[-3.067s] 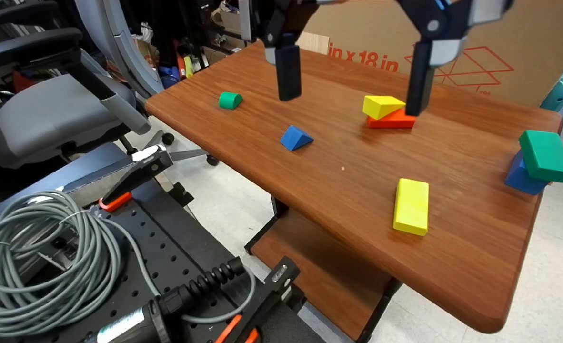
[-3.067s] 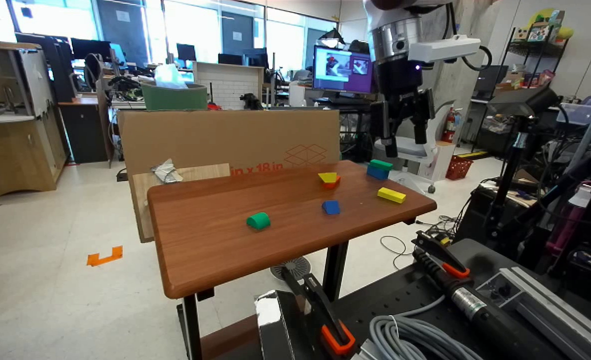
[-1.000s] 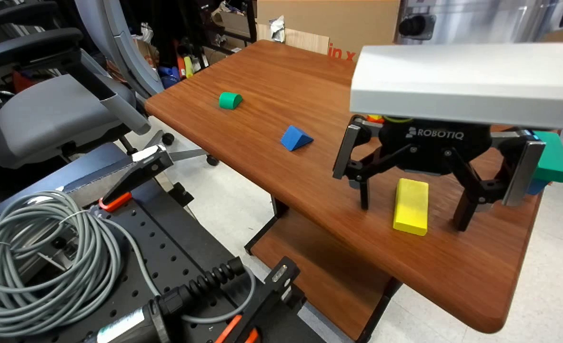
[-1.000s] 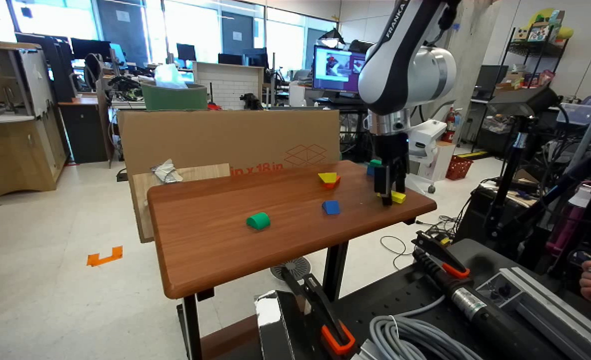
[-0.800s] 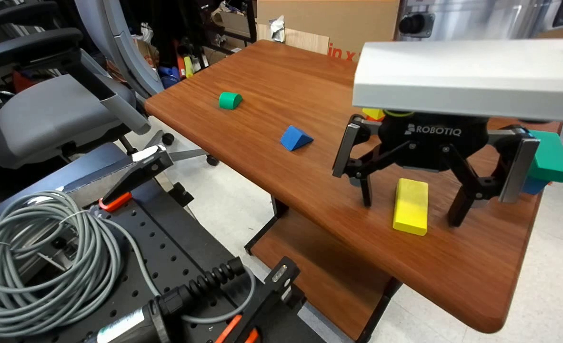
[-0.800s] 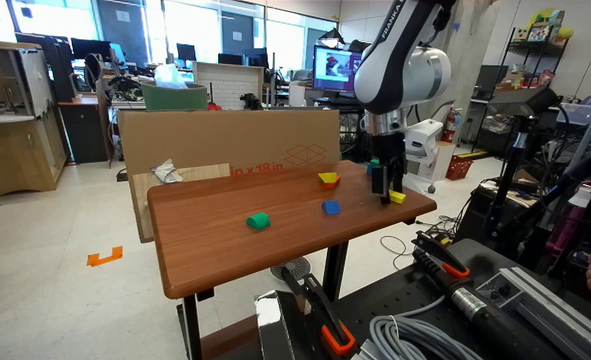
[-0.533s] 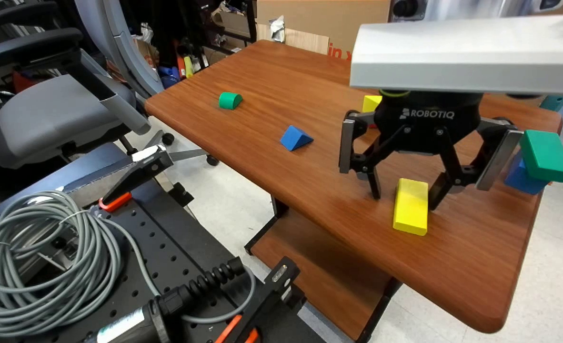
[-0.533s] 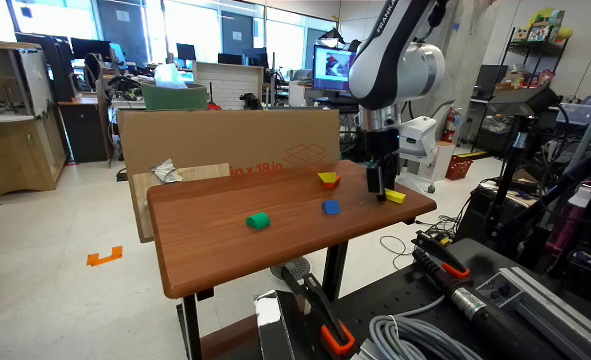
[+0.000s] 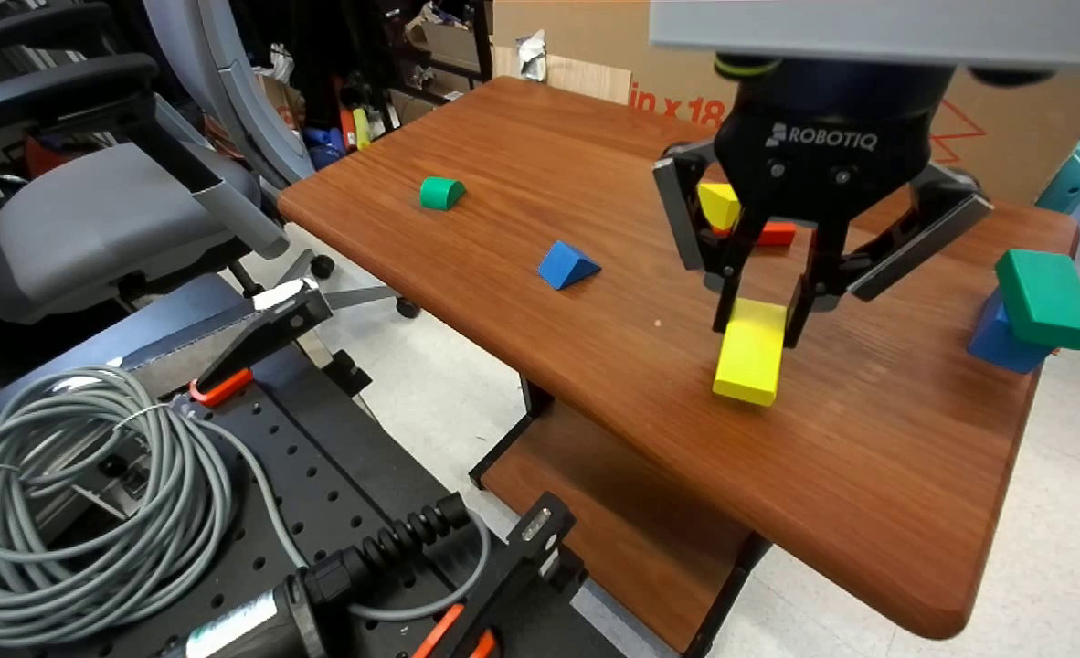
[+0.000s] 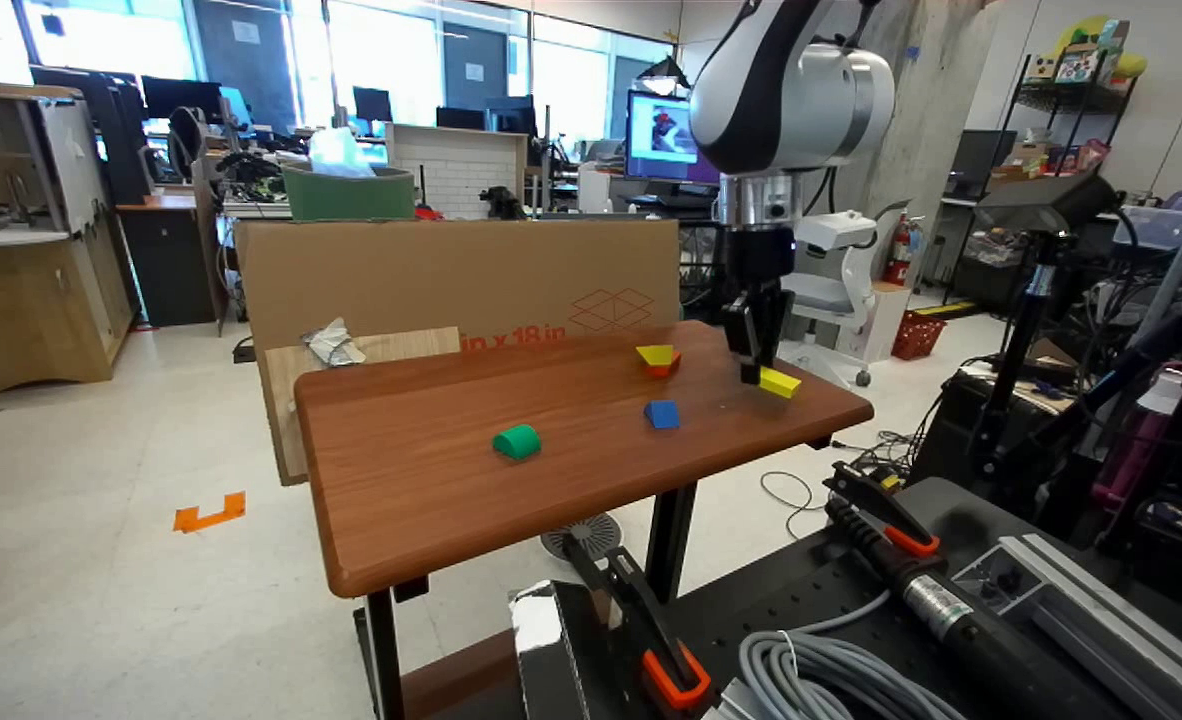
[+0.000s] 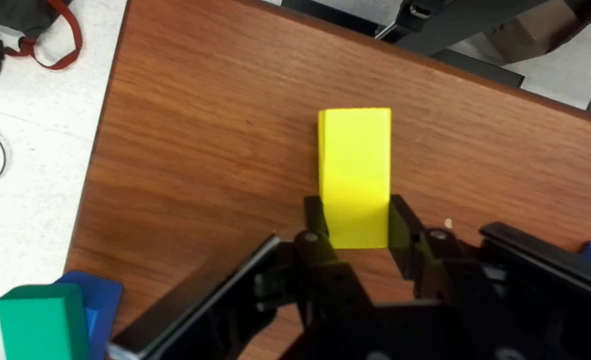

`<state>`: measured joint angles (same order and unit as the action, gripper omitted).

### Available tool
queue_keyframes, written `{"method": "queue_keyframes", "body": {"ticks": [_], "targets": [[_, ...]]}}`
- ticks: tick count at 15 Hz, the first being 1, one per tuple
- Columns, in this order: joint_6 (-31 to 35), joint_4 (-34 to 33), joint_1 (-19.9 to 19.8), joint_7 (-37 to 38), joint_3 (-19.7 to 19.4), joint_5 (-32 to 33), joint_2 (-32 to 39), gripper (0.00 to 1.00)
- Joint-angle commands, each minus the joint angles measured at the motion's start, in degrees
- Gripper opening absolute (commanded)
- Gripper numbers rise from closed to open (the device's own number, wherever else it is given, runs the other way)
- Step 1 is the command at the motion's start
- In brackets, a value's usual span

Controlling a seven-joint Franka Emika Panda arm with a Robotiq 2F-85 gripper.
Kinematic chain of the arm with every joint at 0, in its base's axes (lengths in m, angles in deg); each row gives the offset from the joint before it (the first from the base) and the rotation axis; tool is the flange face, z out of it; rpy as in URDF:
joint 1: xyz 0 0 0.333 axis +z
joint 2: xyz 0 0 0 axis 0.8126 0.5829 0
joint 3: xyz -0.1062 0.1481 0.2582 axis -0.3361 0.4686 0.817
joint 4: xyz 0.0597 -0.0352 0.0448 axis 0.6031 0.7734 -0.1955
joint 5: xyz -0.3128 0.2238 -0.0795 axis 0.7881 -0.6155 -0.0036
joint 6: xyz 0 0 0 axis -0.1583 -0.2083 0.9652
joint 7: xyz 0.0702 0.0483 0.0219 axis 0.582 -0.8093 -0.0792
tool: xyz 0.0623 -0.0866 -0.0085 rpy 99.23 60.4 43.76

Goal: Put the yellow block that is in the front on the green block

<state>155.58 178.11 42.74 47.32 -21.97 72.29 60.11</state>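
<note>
The flat yellow block (image 9: pixel 748 361) is pinched near one end between both fingers of my gripper (image 9: pixel 758 322). In the wrist view, the pads press against the two long sides of the yellow block (image 11: pixel 356 155), and its other end sticks out past the fingertips (image 11: pixel 315 212). It seems raised a little from the table, though the height is hard to judge. Toward the table's right end in an exterior view sits the teal-green block (image 9: pixel 1049 300), resting on a blue block (image 9: pixel 1004 338). The green block (image 11: pixel 38 320) also shows at the wrist view's lower left.
A yellow wedge (image 9: pixel 717 203) on a red piece (image 9: pixel 776 235) stands behind my gripper. A blue triangular piece (image 9: pixel 567 265) and a small green half-round block (image 9: pixel 440 193) lie farther along the wooden table (image 9: pixel 522 164). A cardboard sheet (image 10: pixel 431 275) stands along the table's far side.
The fingers stood apart around the block half a second ago; now they have closed on it. Gripper and block have moved up and slightly left in an exterior view.
</note>
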Motion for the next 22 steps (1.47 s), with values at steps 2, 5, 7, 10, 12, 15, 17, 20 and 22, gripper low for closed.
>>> {"method": "queue_keyframes", "body": {"ticks": [2,5,7,10,12,15,17,20,22], "targets": [[-3.9,1.0,-0.3,1.1,-0.2,-3.0,-8.0,0.08],[-6.2,-1.9,0.6,4.1,-2.1,-0.6,-10.7,0.08],[-7.6,-4.6,0.5,5.5,-3.4,0.5,-11.2,0.08],[-9.1,-8.7,0.0,5.6,-5.0,1.4,-9.7,0.08],[-9.3,-11.0,-0.3,5.3,-6.0,2.1,-7.9,0.08],[-9.8,-14.3,-1.0,4.4,-6.8,2.1,-4.6,0.08],[-10.0,-16.8,-1.3,4.2,-6.9,1.8,-1.9,0.08],[-10.9,-20.5,-1.8,3.9,-6.5,1.3,1.9,0.08],[-11.4,-22.7,-1.8,4.1,-6.3,1.4,4.0,0.08]]}}
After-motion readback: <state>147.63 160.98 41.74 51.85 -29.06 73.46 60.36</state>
